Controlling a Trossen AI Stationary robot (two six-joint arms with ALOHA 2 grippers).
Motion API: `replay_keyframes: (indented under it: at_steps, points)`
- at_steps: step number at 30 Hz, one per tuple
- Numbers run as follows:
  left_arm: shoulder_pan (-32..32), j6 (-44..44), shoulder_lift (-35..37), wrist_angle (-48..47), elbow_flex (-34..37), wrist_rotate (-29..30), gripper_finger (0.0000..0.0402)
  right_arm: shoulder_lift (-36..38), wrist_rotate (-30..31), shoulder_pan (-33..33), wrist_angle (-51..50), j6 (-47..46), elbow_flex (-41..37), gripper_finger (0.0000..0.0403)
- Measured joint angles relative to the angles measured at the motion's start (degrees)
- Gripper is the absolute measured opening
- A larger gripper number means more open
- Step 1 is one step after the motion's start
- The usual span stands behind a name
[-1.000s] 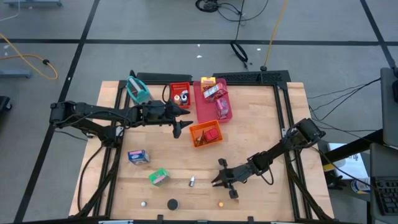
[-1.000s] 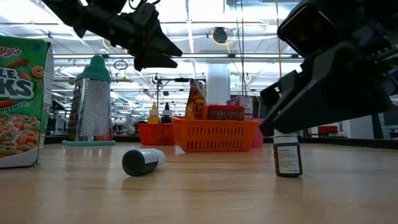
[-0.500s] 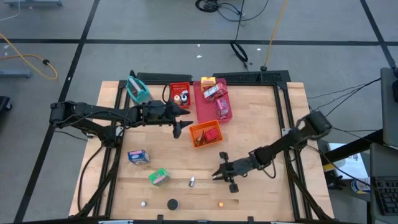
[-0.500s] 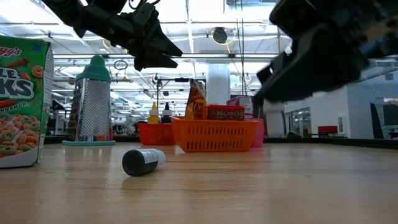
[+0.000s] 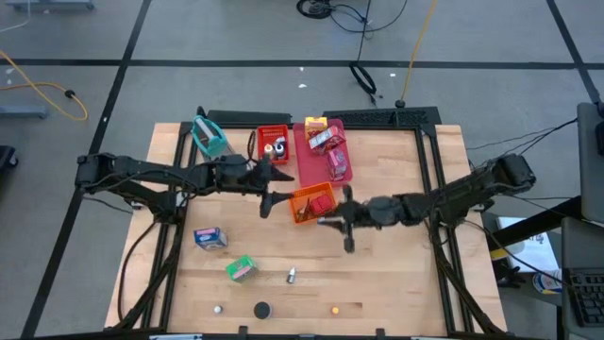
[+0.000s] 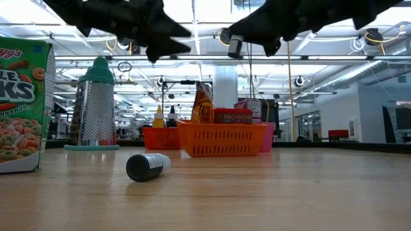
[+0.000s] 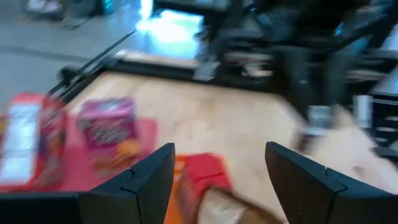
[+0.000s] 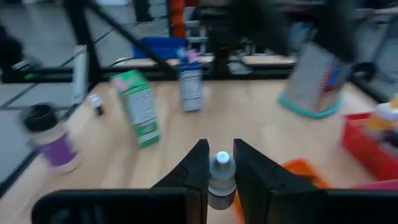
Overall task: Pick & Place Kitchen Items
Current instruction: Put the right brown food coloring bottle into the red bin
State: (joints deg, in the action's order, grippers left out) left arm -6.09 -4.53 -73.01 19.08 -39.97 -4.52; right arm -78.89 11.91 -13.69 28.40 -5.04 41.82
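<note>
A: Orange tray [image 5: 312, 203] dead ahead! The right gripper [image 5: 330, 221] has swung up off the front of the table, fingers clamped on a small capped bottle [image 8: 221, 176], now just beside that tray.

B: So the pick is done; likely a handover comes next. And the left gripper [image 5: 271, 187]?

A: Hanging beside the tray's other edge, fingers apart, empty.
</note>
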Motion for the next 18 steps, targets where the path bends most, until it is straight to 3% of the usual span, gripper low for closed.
replay_keyframes:
  at_steps: [5,8,18]
  points:
    - [2.38,1.74,-0.04,3.68,0.0,-0.2,0.025,0.68,-0.46,5.66,1.16,0.18,0.76,0.0042]
    - [3.43,1.44,-0.1,5.21,0.0,-0.11,0.025,-0.35,-4.25,8.31,1.25,0.39,2.72,0.0042]
    - [6.07,0.76,-4.78,7.75,0.02,4.64,0.025,-0.66,-6.37,11.15,0.83,3.89,6.92,0.0042]
